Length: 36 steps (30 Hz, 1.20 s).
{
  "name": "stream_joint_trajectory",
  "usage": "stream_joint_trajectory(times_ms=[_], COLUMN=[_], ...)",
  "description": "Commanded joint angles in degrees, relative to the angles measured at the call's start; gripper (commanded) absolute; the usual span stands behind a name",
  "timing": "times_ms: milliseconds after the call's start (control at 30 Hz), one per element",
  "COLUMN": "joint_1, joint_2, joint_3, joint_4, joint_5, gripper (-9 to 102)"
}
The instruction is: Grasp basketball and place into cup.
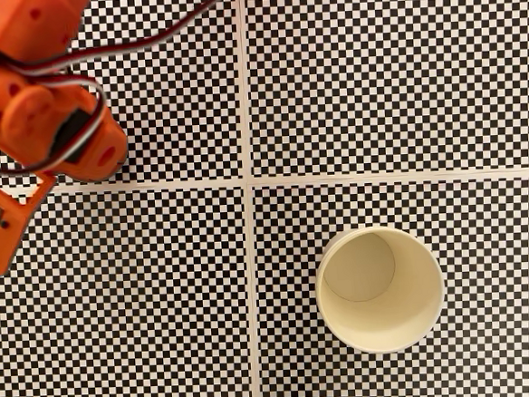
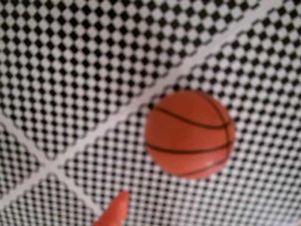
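Well, the basketball [image 2: 188, 133] sits loose on the checkered tabletop [image 2: 70, 70] in the wrist view, just beyond one orange fingertip [image 2: 115, 210] poking up from the bottom edge, probably lining up a grab. Whether the jaws are spread, I cannot tell. Over in the fixed view the cup [image 1: 380, 288] stands upright and empty, mouth up to receive it.

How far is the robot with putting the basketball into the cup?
Nothing is finished yet. The cup stands upright with nothing inside. In the wrist view the basketball lies on the checkered mat, ungrasped, with one orange fingertip near it. The approach is under way; grasping, carrying and dropping remain.
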Motion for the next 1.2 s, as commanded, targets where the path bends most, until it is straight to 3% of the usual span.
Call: stream_joint_trajectory(times_ms=[0,833,1167], joint_1=[-0.4,-1.5,-1.0], joint_2=[-0.6,-11.6,-13.5], joint_3=[-3.8,-11.5,-11.4], joint_4=[-0.4,-0.4,-0.4], joint_5=[0.4,3.1,3.3], gripper=[61,67,60])
